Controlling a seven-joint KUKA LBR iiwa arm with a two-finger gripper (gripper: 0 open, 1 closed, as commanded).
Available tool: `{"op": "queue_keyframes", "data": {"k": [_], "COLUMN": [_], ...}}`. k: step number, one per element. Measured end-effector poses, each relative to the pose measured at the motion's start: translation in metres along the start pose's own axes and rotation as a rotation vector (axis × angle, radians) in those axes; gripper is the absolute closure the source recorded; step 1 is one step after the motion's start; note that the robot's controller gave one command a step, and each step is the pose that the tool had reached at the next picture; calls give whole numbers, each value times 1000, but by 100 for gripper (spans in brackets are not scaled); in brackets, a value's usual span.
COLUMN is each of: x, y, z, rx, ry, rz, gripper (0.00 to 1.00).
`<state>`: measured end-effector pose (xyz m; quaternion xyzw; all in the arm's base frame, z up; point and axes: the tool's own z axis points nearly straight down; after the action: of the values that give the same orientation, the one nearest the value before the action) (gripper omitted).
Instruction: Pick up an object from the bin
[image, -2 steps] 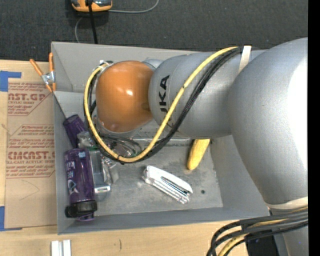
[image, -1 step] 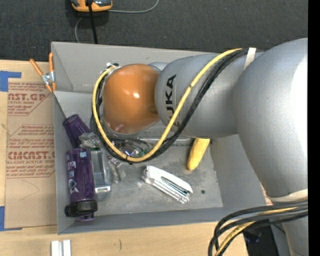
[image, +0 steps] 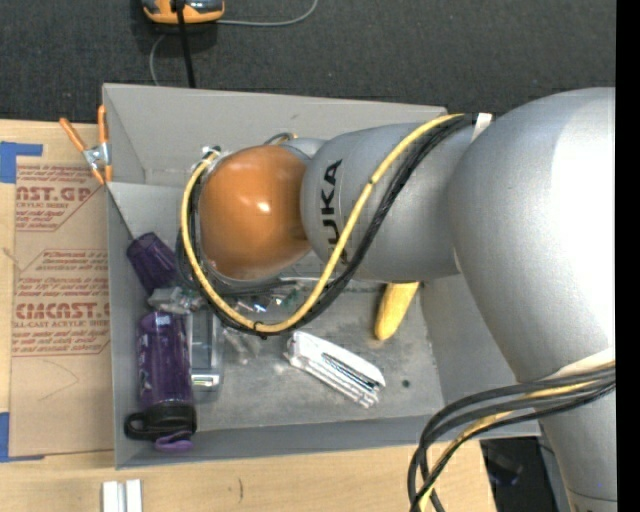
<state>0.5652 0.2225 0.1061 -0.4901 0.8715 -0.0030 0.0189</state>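
My gripper (image: 246, 298) sits low in the middle-left of the bin, mostly hidden beneath the orange cover on the wrist. Just left of it lies a small dark purple piece (image: 152, 258). Below that, a purple bottle (image: 163, 362) with a black cap lies lengthwise along the left wall. A clear plastic piece (image: 204, 348) rests beside the bottle, right under the gripper's left side. A white flat object with dark slits (image: 336, 368) lies at an angle on the bin floor, below and to the right of the gripper.
A yellow banana-shaped thing (image: 394, 308) lies by the arm at centre right, partly covered by it. The arm and its yellow and black cables span the right and upper part of the bin.
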Motion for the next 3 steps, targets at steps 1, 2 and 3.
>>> {"op": "queue_keyframes", "data": {"k": [1,2,3], "x": [11,11,10], "y": [-13,-13,-13], "z": [29,29,28], "rx": [-3,-3,-3], "ry": [-13,-13,-13], "rz": [-103,-103,-103], "gripper": [100,100,100]}}
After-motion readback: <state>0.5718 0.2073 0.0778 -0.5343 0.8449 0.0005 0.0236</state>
